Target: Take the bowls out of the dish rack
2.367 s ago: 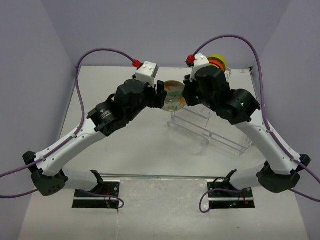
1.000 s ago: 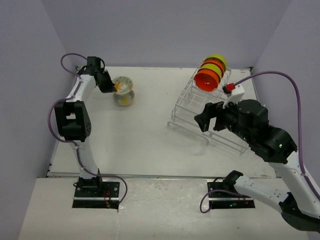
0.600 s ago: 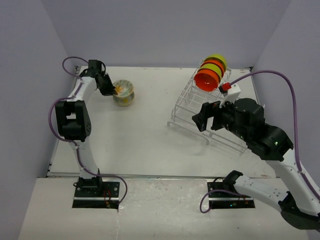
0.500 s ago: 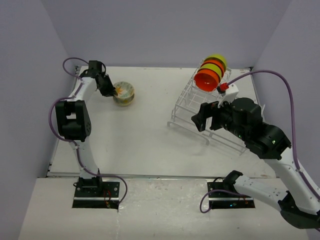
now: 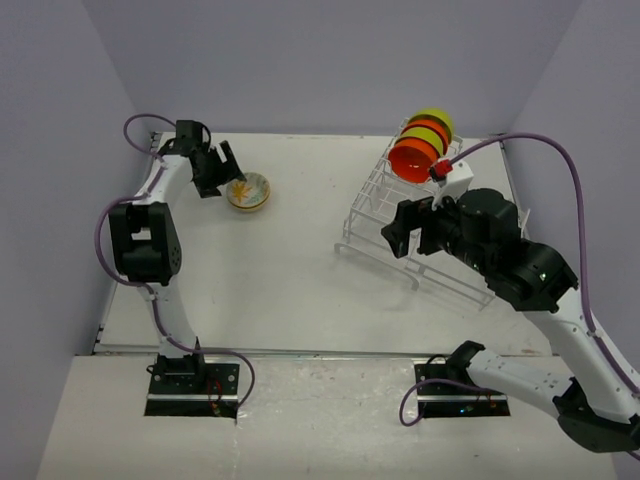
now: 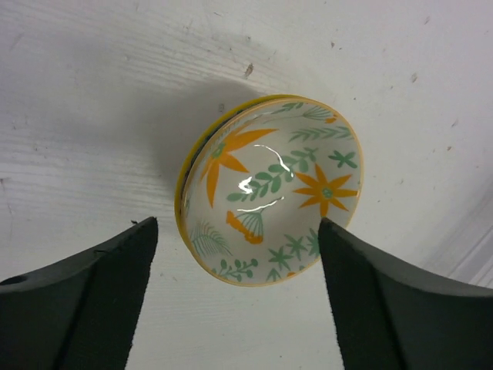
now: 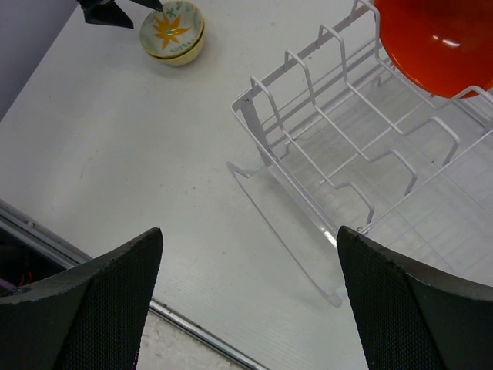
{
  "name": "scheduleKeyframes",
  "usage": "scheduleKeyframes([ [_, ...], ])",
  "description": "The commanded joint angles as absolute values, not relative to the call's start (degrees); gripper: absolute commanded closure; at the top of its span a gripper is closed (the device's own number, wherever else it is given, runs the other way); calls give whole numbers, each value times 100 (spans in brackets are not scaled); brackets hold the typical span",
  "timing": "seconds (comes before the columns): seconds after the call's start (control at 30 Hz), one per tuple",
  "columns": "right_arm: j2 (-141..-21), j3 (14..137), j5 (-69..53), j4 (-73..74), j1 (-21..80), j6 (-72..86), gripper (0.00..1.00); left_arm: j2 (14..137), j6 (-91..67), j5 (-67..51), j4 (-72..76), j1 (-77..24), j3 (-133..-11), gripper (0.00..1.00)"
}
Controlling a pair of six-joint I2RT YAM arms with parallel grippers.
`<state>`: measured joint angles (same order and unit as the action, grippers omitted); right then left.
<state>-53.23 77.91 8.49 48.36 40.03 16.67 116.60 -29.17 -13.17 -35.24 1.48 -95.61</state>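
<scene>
Right gripper (image 5: 408,235) spread, empty | orange bowl (image 5: 414,160) on edge in rack (image 5: 365,205), just beyond it | left gripper (image 5: 224,172), also spread, far off

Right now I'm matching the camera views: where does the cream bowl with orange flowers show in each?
Top external: the cream flower-patterned bowl, upper left.
Left wrist: the bowl, centre.
Right wrist: the bowl, top left corner.
Shared landmark: the open left tool beside it.

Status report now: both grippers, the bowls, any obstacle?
Left gripper open, beside patterned bowl on table. Right gripper open, empty, over dish rack. Orange bowls and yellow bowls stand in rack. No obstacle seen.
</scene>
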Motion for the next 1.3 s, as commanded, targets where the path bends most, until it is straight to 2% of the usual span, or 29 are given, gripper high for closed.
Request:
scheduleKeyframes([
  [0.0, -5510, 8103, 1054, 4658, 3938, 1477, 6, 10882, -2953, -1319, -3453, 150, -9685, 12],
  [0.03, -5572, 8156, 1133, 4658, 3929, 1442, 6, 10637, -2988, -1284, -3489, 167, -9694, 0],
  [0.17, -6054, 8612, 1966, 4632, 3885, 933, 5, 9679, -3006, -1116, -3612, 158, -9493, 0],
  [0.2, -6143, 8692, 2613, 4632, 3885, 653, 5, 9381, -2997, -1090, -3604, 158, -9231, 0],
  [0.3, -6582, 9139, 3529, 4632, 3841, 63, 7, 7584, -2875, -949, -3349, 158, -8293, 0],
  [0.33, -6687, 9228, 3655, 4632, 3823, -147, 9, 7202, -2822, -897, -3296, 167, -8053, 0],
  [0.37, -6932, 9324, 3769, 4614, 3788, -445, 17, 6868, -2769, -870, -3226, 158, -7842, 0],
  [0.43, -7179, 9535, 4041, 4562, 3753, -728, 23, 5956, -2602, -792, -3217, 150, -7218, 0],
  [0.53, -7654, 9633, 4454, 4238, 3648, -1361, 35, 5197, -2321, -843, -3260, 158, -6654, 0],
  [0.6, -7952, 9668, 4474, 4043, 3569, -1660, 37, 4976, -2111, -826, -3357, 150, -6400, 0],
  [0.63, -8041, 9703, 4456, 3991, 3516, -1739, 43, 4827, -2048, -748, -3418, 149, -6303, 0],
  [0.7, -8182, 9686, 4526, 3771, 3481, -1942, 44, 4694, -1943, -730, -3463, 150, -6005, 0],
  [0.73, -8296, 9651, 4552, 3596, 3437, -2029, 51, 4572, -1951, -756, -3445, 141, -5890, 0],
  [0.83, -8489, 9580, 4711, 3332, 3366, -2276, 61, 4395, -1942, -861, -3305, 141, -5468, 0],
  [1.07, -8718, 9360, 4799, 2927, 3331, -2575, 65, 4447, -1881, -967, -3103, 88, -5089, 0],
  [1.27, -8903, 9273, 4825, 2830, 3305, -2523, 74, 4447, -1855, -984, -3024, 62, -5027, 0],
])
